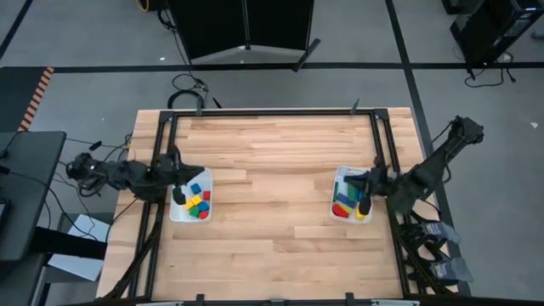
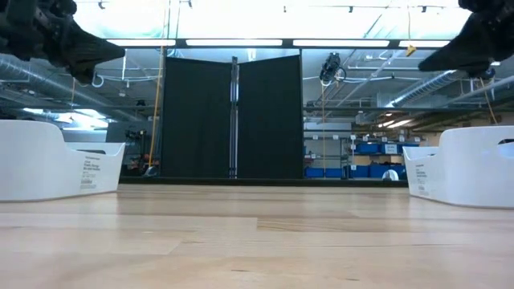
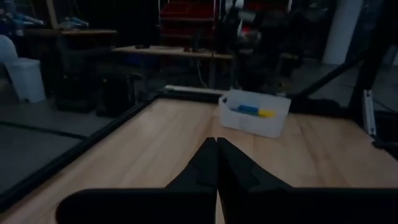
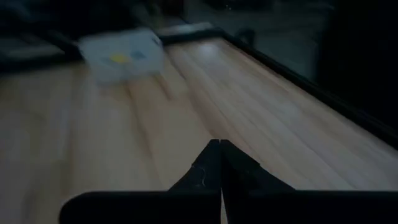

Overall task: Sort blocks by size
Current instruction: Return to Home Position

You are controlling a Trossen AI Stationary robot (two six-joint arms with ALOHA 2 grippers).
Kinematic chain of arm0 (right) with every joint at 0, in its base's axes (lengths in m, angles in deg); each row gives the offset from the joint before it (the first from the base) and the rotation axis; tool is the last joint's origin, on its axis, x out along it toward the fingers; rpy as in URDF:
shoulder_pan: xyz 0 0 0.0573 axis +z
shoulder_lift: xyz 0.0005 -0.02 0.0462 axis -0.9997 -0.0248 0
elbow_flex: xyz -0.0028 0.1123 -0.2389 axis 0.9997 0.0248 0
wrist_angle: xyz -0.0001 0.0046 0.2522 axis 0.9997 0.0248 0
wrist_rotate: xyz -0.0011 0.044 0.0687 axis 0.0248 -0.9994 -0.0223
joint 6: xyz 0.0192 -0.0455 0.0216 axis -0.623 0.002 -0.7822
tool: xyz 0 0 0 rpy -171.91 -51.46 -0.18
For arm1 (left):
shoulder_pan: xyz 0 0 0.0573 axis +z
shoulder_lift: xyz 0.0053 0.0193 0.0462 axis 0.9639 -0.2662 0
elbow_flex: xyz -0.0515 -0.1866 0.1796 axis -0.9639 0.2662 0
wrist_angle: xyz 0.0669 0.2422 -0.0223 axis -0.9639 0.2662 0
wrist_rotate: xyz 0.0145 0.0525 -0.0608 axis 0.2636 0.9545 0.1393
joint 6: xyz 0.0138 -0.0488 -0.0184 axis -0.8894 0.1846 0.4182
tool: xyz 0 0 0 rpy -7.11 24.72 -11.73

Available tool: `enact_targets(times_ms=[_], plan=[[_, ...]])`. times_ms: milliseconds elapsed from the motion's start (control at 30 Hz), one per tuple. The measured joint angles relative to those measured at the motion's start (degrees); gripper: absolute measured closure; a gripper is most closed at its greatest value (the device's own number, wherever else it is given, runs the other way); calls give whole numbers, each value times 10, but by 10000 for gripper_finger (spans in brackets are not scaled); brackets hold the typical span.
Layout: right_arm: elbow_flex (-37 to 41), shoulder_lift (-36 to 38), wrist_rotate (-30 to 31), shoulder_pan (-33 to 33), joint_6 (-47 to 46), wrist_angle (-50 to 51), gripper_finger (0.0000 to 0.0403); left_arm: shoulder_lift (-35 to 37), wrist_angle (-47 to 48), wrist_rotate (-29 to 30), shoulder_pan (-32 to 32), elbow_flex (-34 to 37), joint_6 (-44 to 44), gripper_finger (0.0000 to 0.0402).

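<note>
Left white plastic bin (image 2: pixel 48 164), at the left side of the pale wooden counter (image 1: pixel 272 183): it holds a cluster of small solid-coloured blocks (image 1: pixel 197 202) in red, blue, yellow and green, apparently the short cubes. The left end effector (image 1: pixel 178 195) hangs over this bin's left part, fingers pressed together, pinching nothing.

Counter between the bins: no loose block is seen in the high or low view.

Right white plastic bin (image 2: pixel 474 168), at the right side of the counter: it holds the longer pieces (image 1: pixel 344 206), blue, red, green and yellow, lying close together. The right end effector (image 1: pixel 364 204) sits over this bin's right part, fingers likewise pressed together and empty.

Assessment: sorting appears complete, as every visible block lies in one bin or the other. In my judgement, the only remaining step is for both arms to draw back to rest. The blocks are too small to verify their sizes piece by piece.
</note>
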Motion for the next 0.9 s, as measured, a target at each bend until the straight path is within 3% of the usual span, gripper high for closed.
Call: enact_targets(times_ms=[100,233,500,667,767,900], plan=[[73,82,-57,-54,157,-179,398,28,23,-36,35,1,0,399],[159,148,-210,-168,349,-396,400,26,16,-108,90,15,-1,400],[208,203,-520,-389,390,-407,401,27,-57,-266,221,80,7,400],[242,218,-632,-483,398,-412,401,20,-118,-361,305,114,19,401],[276,239,-679,-522,396,-423,401,20,-116,-357,341,114,-1,401],[279,261,-681,-551,374,-390,401,14,-110,-300,370,114,-33,394]])
